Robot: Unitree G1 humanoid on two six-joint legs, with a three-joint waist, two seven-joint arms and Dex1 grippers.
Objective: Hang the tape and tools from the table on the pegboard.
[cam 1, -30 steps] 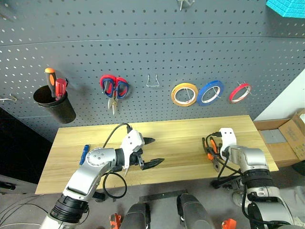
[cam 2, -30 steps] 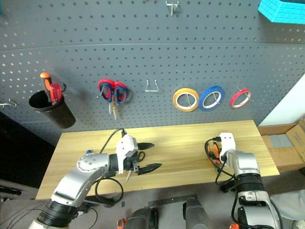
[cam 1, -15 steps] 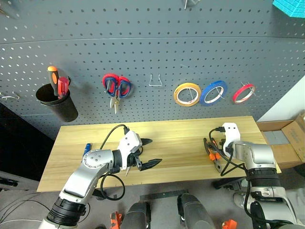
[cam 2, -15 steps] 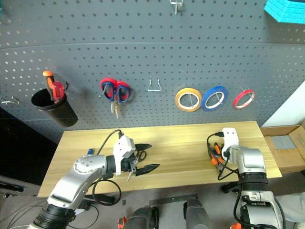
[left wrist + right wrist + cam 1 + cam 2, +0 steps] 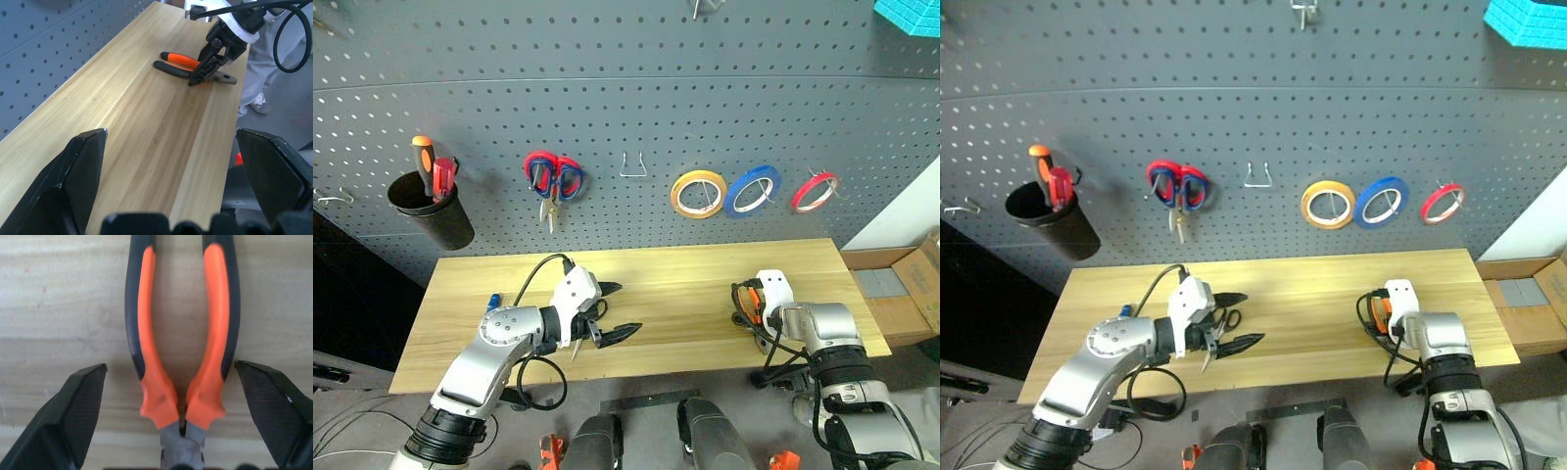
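The pliers (image 5: 182, 333) lie flat near the right end of the table (image 5: 685, 284), and the right gripper (image 5: 182, 431) hangs right over them, fingers spread on either side of the handles and holding nothing. They look like stiff steel, fairly heavy, with grippy rubber handles. The best hold is probably across both handles near the pivot. The left gripper (image 5: 615, 311) is wide open and empty.

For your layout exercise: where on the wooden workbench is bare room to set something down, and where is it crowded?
Free: the light wood table between the left gripper and the orange-and-black-handled pliers. Crowded: around the right gripper over those pliers, and the left gripper's end.
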